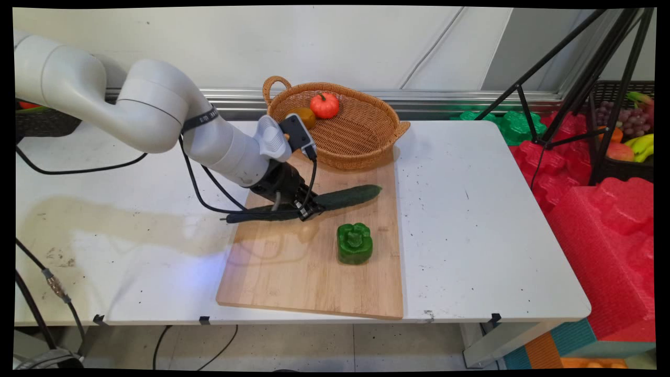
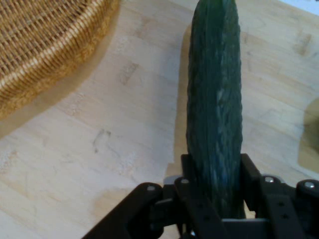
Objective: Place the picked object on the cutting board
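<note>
Hand view: gripper (image 2: 215, 194) clamped on cucumber (image 2: 215, 94), one finger either side, no gap showing

Cucumber (image 1: 335, 199) lies flat on the cutting board (image 1: 303, 272), long axis running left-right across the board's far half, far end tilted slightly toward the basket (image 1: 361, 141). Gripper (image 1: 308, 207) grabs it across that axis, roughly mid-length; one end sticks out right toward the board's edge, the other runs left under the wrist and past the board's left edge. Arm comes in from the upper left, low over the board. Green pepper (image 1: 354, 243) sits upright on the board just on the near side of the cucumber, not touching. Basket rests on the board's far edge, holding a small orange pumpkin (image 1: 324, 105) and a brownish fruit (image 1: 306, 116) partly hidden by the wrist
</note>
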Available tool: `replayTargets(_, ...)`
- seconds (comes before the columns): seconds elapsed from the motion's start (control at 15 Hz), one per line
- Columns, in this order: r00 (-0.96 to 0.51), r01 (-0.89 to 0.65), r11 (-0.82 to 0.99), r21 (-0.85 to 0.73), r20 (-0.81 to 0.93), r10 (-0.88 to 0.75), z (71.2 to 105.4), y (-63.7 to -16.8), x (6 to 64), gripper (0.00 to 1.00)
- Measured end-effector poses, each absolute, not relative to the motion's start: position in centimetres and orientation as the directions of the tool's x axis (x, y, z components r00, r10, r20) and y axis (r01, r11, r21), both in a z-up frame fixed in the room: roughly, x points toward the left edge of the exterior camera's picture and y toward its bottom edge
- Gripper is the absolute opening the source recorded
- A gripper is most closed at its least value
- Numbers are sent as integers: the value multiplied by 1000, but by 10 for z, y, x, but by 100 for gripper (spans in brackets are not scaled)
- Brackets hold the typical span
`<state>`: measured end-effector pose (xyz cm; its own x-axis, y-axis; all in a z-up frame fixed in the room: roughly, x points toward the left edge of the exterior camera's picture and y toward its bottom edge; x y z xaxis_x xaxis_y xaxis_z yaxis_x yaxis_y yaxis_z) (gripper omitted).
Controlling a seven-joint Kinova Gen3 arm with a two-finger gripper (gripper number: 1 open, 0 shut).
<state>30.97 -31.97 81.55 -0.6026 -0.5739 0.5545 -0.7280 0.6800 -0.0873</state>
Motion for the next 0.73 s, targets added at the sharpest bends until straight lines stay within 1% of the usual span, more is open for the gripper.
replayTargets(0.4,-612,-721,688,-86,545,-573,808,-319,309,0)
replayTargets(0.47,-614,-720,689,-87,544,-573,807,-318,309,100)
replayTargets(0.73,-622,-712,696,-93,544,-563,807,-314,311,100)
